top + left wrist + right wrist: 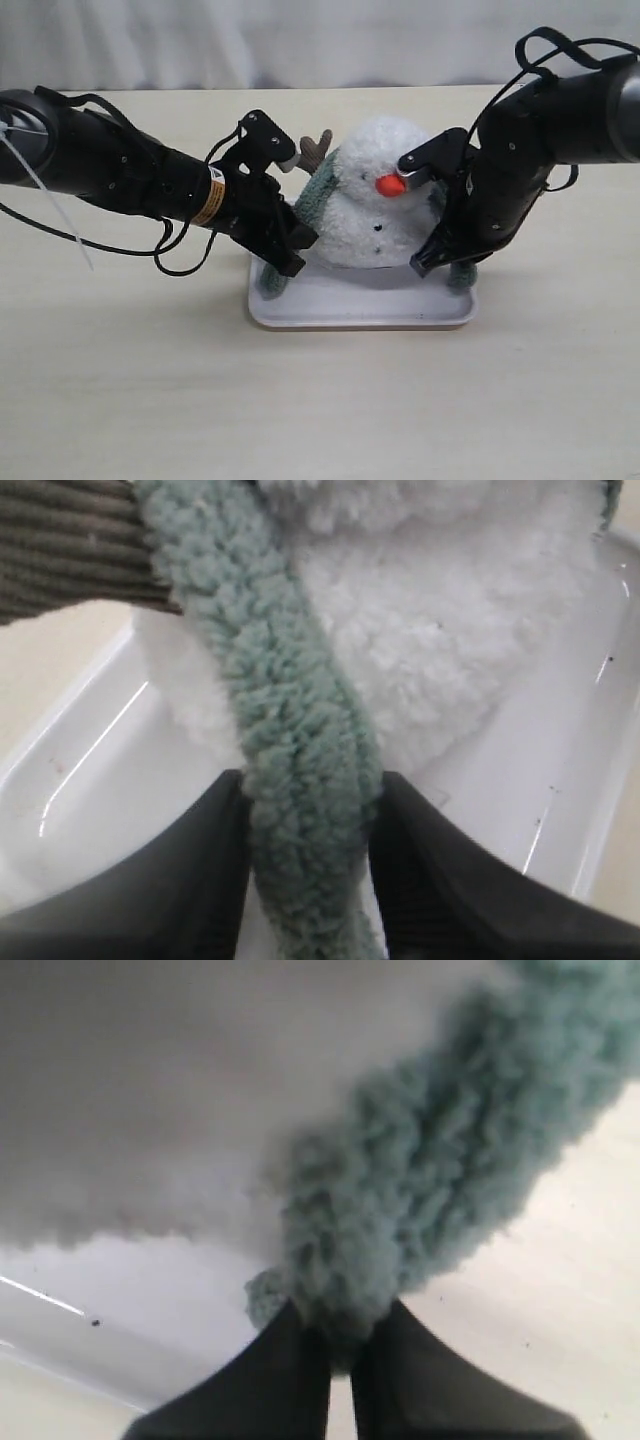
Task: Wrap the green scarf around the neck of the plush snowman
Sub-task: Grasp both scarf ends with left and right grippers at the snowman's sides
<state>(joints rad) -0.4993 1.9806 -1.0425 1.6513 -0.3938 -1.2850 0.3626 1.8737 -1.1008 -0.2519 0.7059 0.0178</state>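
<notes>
The snowman (375, 200) stands on a white tray (360, 305) on the beige surface (150, 380). The scarf (300, 710) shows on both sides of it, coming down to the tray; the stretch behind it is hidden. The left tool (312, 790) clamps the scarf beside the snowman's body, the strip filling its jaws. The right tool (345, 1320) is pinched almost closed on the scarf on the other side.
</notes>
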